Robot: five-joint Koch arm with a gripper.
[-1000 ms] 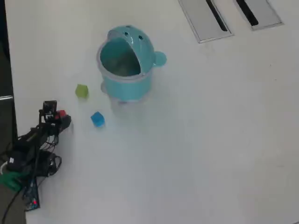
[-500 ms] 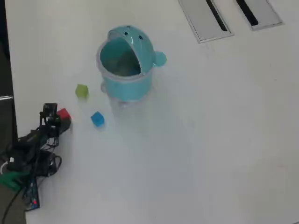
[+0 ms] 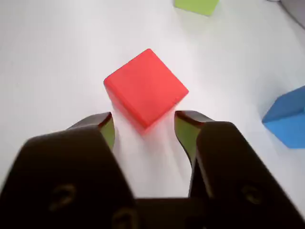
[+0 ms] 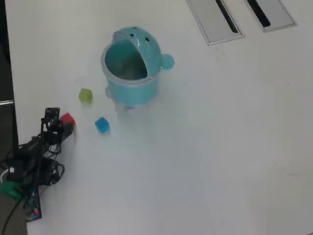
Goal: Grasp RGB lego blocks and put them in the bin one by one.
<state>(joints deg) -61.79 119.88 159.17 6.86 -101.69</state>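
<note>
Wrist view first: my gripper [image 3: 143,125] fills the lower half, jaws spread apart, nothing between them yet. Red block [image 3: 145,87] sits on the white table [image 3: 52,52] just ahead of the fingertips, turned corner-on toward me, its near corner reaching down to the gap between the two tips; I can't tell whether either tip touches it. Blue block [image 3: 288,121] lies off to the right, partly cut by the frame edge, clear of the right jaw. Green block [image 3: 196,5] shows only as a sliver at the top edge, beyond the red one. Nothing lies between the jaws and the red block.

Overhead view: arm comes in from the lower left corner, cables bunched around its base. Gripper [image 4: 55,123] sits against the red block [image 4: 67,119]. Blue block [image 4: 101,125] is near, to the right of the red one; green block [image 4: 85,95] lies above and between them, close to the bin. Teal bin [image 4: 131,88] stands upright with its lid [image 4: 144,43] swung back, mouth open. Two grey slotted panels [image 4: 215,19] lie at the top right, well apart from everything.
</note>
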